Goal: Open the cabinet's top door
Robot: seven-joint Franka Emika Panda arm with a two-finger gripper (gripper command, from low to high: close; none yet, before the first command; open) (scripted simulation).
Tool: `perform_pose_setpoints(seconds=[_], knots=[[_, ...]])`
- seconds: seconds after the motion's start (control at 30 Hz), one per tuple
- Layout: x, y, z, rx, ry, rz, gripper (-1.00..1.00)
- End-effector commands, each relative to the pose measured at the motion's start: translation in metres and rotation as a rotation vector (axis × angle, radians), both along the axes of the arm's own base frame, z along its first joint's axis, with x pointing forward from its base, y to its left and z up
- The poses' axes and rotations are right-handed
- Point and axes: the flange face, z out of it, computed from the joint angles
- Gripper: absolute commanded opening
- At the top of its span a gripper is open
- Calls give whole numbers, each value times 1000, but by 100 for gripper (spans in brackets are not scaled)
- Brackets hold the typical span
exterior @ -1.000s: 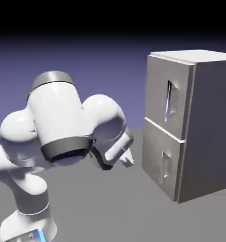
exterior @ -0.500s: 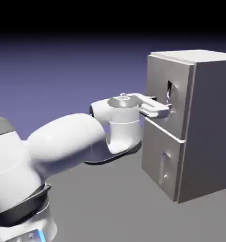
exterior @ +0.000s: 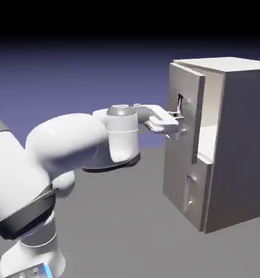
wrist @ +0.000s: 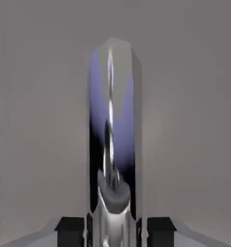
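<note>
The tall grey-beige cabinet (exterior: 235, 141) stands at the exterior view's right. Its top door (exterior: 187, 87) is ajar, its edge swung a little out from the body, and a pale gap (exterior: 207, 142) shows behind it. My gripper (exterior: 179, 124) reaches in level from the left and is shut on the top door's slim shiny handle (exterior: 180, 102). In the hand view the handle (wrist: 112, 120) rises large between the two dark fingertips (wrist: 71, 226), with the grey door panel (wrist: 45, 120) filling the picture behind it.
The shorter lower door (exterior: 178, 179) is shut flush, with its own vertical handle (exterior: 190, 193). The cabinet rests on a grey floor (exterior: 126, 233). My white arm (exterior: 72, 146) stretches across the left half of the exterior view.
The jaws have shut on the top door's handle. The hand has drawn back a little to the left, and the top door has swung from flush to ajar.
</note>
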Motion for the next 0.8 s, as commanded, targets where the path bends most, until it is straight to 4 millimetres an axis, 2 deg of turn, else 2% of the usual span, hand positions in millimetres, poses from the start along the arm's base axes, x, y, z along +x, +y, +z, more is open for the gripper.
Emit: perform_pose_setpoints(seconds=[0.0, 0.43, 0.77], knots=[[-5, 5, 0, 0, 0, -23, -100], [-50, 78, 0, 0, 0, -343, -100], [-69, 148, 0, 0, 0, -614, -100]])
